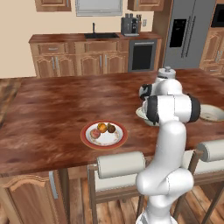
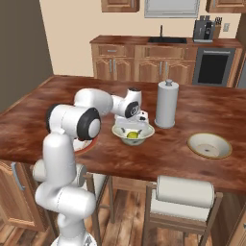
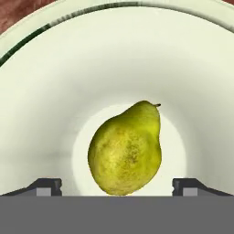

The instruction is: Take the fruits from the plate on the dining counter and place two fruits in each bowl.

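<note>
The yellow-green fruit (image 3: 125, 148), pear-shaped, lies on the bottom of the deep cream bowl (image 3: 55, 68). My gripper (image 3: 118, 185) hangs open just above it, its fingertips (image 3: 45, 186) wide apart on either side and not touching it. From the right base view the gripper (image 2: 137, 121) sits over that bowl (image 2: 149, 130) with the fruit (image 2: 132, 135) inside. The red-rimmed plate (image 1: 83, 135) on the dining counter (image 1: 43, 113) holds the pinkish red fruit (image 1: 95, 133), the orange fruit (image 1: 102, 127) and the dark brown fruit (image 1: 111, 128). The tan-rimmed bowl (image 2: 209, 145) stands farther right.
A tall paper towel roll (image 2: 166, 103) stands right behind the cream bowl. Two stools (image 1: 120, 164) (image 2: 185, 191) are tucked under the counter's near edge. My arm hides part of the plate in the right base view.
</note>
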